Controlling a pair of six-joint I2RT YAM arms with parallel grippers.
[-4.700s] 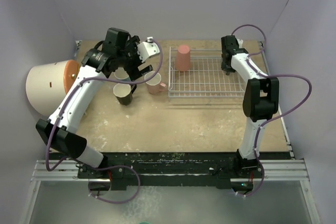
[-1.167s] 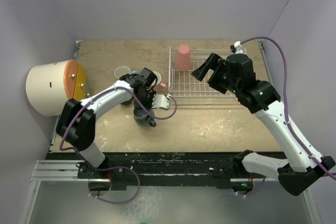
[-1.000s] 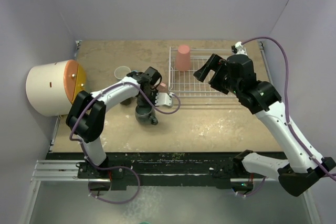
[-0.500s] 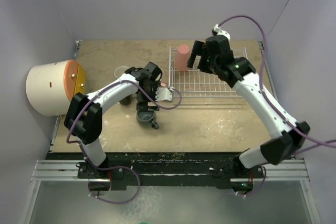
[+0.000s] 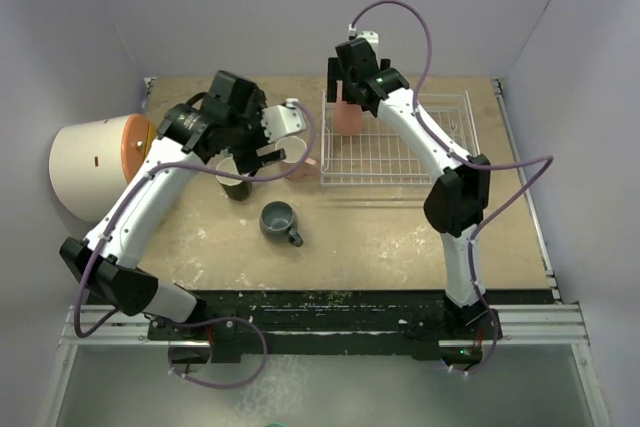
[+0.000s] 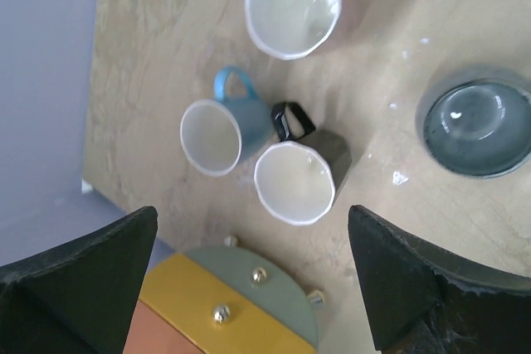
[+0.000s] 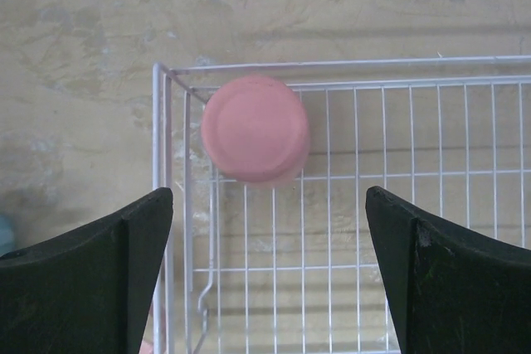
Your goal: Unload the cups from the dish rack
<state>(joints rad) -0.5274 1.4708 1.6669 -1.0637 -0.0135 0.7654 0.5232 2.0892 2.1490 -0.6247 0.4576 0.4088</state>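
Right end effector (image 7: 270,196), spread wide apart, is hovering over the salmon tumbler (image 7: 255,128), last cup in the dish rack's (image 7: 398,147) far-left corner, likely needing to drop and close.

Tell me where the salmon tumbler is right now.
In the top view the salmon tumbler stands upside down in the dish rack's far left corner, under the open right gripper.

salmon tumbler (image 7: 255,129) upside-down | rack (image 7: 357,84) corner | fingers (image 7: 99,283) spread, empty
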